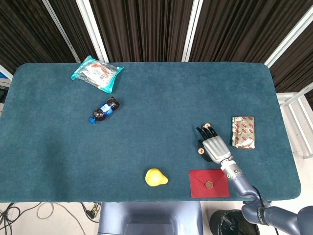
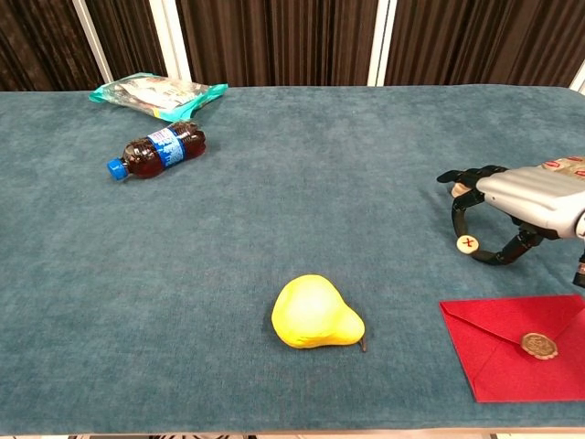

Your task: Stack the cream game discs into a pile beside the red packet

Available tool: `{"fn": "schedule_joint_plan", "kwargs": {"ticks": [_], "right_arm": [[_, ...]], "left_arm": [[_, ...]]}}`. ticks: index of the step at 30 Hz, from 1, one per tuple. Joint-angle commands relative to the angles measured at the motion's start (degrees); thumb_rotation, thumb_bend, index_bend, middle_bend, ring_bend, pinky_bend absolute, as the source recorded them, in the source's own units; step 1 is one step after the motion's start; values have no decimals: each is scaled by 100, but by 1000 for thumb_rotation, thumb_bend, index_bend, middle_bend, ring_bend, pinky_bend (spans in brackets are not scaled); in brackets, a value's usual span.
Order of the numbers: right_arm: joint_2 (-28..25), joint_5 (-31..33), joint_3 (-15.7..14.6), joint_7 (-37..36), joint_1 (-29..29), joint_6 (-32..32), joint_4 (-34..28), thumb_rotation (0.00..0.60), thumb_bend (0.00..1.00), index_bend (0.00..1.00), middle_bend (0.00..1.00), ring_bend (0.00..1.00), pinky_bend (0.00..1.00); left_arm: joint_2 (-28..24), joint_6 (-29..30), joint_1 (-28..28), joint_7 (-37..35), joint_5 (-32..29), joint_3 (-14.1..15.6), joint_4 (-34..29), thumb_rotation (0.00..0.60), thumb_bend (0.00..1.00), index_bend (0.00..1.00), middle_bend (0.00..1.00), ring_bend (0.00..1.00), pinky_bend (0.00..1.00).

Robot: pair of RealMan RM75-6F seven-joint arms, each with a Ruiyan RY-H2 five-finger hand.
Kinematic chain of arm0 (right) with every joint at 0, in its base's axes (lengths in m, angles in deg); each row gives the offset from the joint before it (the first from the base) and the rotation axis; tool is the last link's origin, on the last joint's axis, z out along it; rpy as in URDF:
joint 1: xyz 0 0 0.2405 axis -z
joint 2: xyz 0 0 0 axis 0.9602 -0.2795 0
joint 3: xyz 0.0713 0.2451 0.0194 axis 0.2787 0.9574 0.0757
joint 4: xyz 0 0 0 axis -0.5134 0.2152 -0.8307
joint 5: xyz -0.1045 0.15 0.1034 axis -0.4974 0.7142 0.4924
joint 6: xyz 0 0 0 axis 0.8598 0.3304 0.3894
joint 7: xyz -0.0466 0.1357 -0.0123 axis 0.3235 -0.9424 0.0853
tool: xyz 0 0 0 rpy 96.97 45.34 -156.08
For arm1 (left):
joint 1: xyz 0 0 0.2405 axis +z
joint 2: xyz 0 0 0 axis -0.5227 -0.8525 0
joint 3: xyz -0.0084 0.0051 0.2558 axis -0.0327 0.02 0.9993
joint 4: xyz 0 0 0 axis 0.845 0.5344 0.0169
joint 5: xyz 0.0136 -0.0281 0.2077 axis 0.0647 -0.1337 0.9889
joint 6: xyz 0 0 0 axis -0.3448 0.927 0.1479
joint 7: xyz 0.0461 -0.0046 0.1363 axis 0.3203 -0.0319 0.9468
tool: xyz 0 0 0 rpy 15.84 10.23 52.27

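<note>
Right hand (image 2: pixel 512 206) arched over tabletop (image 2: pixel 292 229), disc (image 2: pixel 467 243) pinched at thumb tip, second disc (image 2: pixel 459 189) by fingertips; packet (image 1: pixel 243 131) just right. Left hand unseen.

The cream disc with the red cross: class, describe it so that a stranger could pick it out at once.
Start at the red envelope at the table's near right edge. Just beyond it hangs the right hand, fingers curled downward. The cream disc with the red cross sits at the hand's thumb tip, unlike the other cream disc by the fingertips further back.
</note>
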Motion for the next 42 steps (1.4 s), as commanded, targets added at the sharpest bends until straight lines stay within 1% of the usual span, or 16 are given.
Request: {"fn": "schedule_joint_plan", "kwargs": {"ticks": [1, 6, 8, 13, 18, 22, 29, 35, 42], "right_arm": [[-13, -2, 9, -9, -1, 6, -17, 600, 412, 553, 0, 0, 0], [-63, 27, 43, -45, 0, 30, -107, 600, 411, 556, 0, 0, 0], [-135, 90, 107, -98, -9, 61, -231, 600, 411, 556, 0, 0, 0], [-380, 267, 385, -13, -96, 45, -522, 600, 411, 556, 0, 0, 0], [-665, 883, 805, 137, -264, 372, -902, 600, 411, 556, 0, 0, 0], [-736, 1233, 1001, 422, -415, 530, -982, 600, 412, 556, 0, 0, 0], [-612, 1694, 1126, 832, -675, 807, -777, 600, 411, 556, 0, 0, 0], [-458, 1993, 1129, 1062, -892, 1102, -396, 600, 411, 556, 0, 0, 0], [-313, 2212, 1083, 1229, -1004, 1238, -78, 600, 412, 556, 0, 0, 0]], "left_arm": [[-1, -2, 0, 0, -2, 0, -1, 600, 631, 52, 0, 0, 0], [-2, -2, 1, -1, -2, 0, -6, 600, 632, 52, 0, 0, 0], [-1, 7, 5, -6, 3, -1, -8, 600, 631, 52, 0, 0, 0], [-6, 7, 4, -17, 2, -7, -12, 600, 631, 52, 0, 0, 0], [1, 10, 2, -6, 22, 2, -9, 600, 631, 52, 0, 0, 0], [2, 11, 6, -16, 11, -3, -12, 600, 631, 52, 0, 0, 0], [0, 13, 4, -18, 19, -4, -6, 600, 631, 52, 0, 0, 0], [-5, 6, 2, -34, -10, -24, 11, 600, 631, 52, 0, 0, 0], [-2, 14, 1, -23, 4, -20, 9, 600, 631, 52, 0, 0, 0]]}}
